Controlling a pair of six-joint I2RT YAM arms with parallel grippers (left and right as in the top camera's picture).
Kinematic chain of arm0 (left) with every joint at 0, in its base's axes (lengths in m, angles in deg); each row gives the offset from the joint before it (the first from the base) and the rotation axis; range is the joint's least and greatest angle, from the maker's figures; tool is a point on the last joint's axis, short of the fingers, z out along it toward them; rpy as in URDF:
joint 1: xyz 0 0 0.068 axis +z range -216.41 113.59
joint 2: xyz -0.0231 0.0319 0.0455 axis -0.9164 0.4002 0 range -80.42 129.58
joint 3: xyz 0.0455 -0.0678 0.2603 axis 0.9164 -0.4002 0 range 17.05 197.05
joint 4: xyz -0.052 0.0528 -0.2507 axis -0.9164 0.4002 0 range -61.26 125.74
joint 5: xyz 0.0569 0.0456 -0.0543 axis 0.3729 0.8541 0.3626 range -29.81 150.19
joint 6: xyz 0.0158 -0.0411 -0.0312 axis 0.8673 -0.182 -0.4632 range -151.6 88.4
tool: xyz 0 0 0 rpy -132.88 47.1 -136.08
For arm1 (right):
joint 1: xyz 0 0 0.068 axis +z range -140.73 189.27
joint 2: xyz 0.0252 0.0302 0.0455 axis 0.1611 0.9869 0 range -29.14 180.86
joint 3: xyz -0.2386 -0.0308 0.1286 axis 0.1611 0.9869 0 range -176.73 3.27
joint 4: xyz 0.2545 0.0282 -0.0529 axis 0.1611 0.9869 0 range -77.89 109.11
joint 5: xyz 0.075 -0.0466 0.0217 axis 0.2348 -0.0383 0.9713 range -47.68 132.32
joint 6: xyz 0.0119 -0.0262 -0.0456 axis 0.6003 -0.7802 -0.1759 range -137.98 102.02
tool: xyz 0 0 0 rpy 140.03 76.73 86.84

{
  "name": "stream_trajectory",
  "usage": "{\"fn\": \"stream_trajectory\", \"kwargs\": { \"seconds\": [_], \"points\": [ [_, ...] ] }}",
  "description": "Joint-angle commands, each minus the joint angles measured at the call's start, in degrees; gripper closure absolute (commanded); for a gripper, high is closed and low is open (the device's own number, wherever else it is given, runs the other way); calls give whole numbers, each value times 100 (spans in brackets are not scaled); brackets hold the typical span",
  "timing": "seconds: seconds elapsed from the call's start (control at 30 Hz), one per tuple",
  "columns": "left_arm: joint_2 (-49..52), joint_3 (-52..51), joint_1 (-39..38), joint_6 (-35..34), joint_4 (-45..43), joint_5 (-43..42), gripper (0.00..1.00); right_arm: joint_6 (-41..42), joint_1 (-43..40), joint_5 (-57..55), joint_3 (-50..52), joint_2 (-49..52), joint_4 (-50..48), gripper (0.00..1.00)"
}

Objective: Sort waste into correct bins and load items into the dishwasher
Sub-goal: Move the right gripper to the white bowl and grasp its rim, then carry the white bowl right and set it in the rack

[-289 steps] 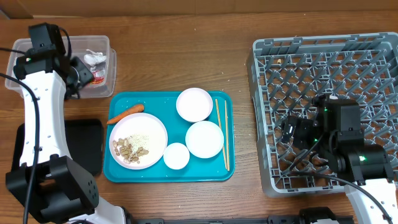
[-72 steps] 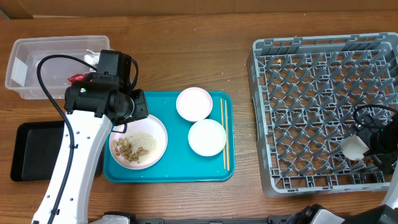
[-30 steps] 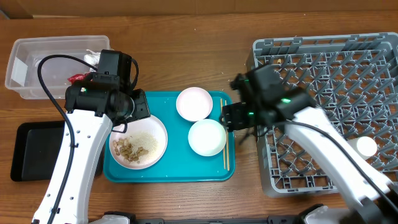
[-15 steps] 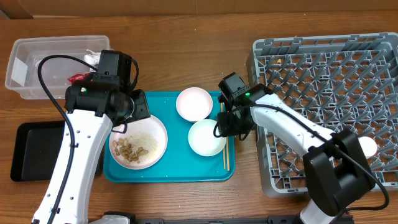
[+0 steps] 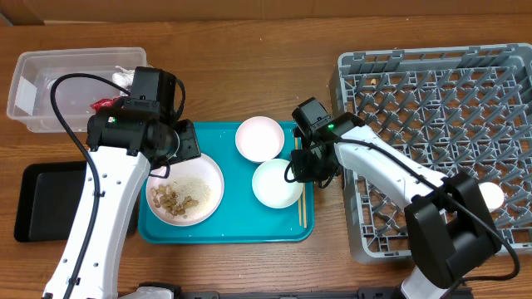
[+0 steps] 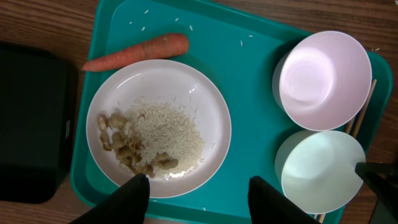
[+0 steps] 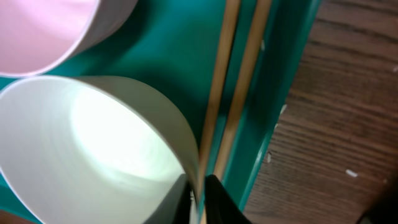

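My right gripper (image 5: 302, 169) (image 7: 199, 186) is shut on the right rim of the near white bowl (image 5: 274, 184) (image 7: 93, 143), one finger inside and one outside. The two chopsticks (image 5: 300, 189) (image 7: 239, 93) lie just beside it on the teal tray (image 5: 233, 231). The far bowl (image 5: 259, 138) (image 6: 324, 79) sits behind. My left gripper (image 6: 199, 186) hovers open over the far edge of the white plate (image 5: 185, 189) (image 6: 158, 127) of rice and brown scraps. The carrot (image 6: 138, 51) lies behind the plate. A small white cup (image 5: 490, 196) rests in the grey dish rack (image 5: 432, 91).
The clear tub (image 5: 33, 71) at the far left holds a red wrapper (image 5: 101, 104) and white paper (image 5: 125, 77). The black tray (image 5: 37, 199) (image 6: 31, 124) lies left of the teal tray. The rack's left wall stands close behind my right arm.
My right arm came to rest at the near bowl's right edge and its jaws closed onto the rim. The left arm moved from the clear tub to the plate.
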Motion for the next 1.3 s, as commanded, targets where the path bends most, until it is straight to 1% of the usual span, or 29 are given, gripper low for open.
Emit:
{"fn": "stream_trajectory", "kwargs": {
  "seconds": [0.0, 0.23, 0.37, 0.43, 0.57, 0.63, 0.7, 0.73, 0.87, 1.0, 1.27],
  "points": [
    [46, 63, -2, -52, 17, -9, 47, 37, 0, -52, 46, -4, -33, 96],
    [46, 63, -2, -55, 17, -11, 47, 31, -2, -59, -136, -83, 221, 96],
    [46, 63, -2, -52, 17, -9, 47, 31, -109, -181, -533, -448, 592, 96],
    [46, 63, -2, -52, 17, -9, 47, 31, -177, -466, -745, -717, 774, 96],
    [46, 63, -2, -52, 11, -9, 47, 24, -295, -1797, -1191, -1384, 1176, 96],
    [46, 63, -2, -52, 0, -9, 46, -68, -341, -2719, -1331, -1751, 1196, 96],
    [46, 63, -2, -55, -13, -9, 47, -118, -404, -4111, -1338, -2122, 1097, 96],
    [46, 63, -2, -52, -15, -9, 46, -118, -509, -5152, -1338, -2306, 973, 96],
    [46, 63, -2, -52, -20, -7, 46, -195, -966, -6789, -1333, -2396, 494, 96],
    [46, 63, -2, -46, -31, -7, 47, -203, -1681, -7501, -1316, -2284, 103, 96],
    [46, 63, -2, -35, -37, -9, 47, 9, -3296, -8015, -1316, -1687, -682, 96]
  ]
}}
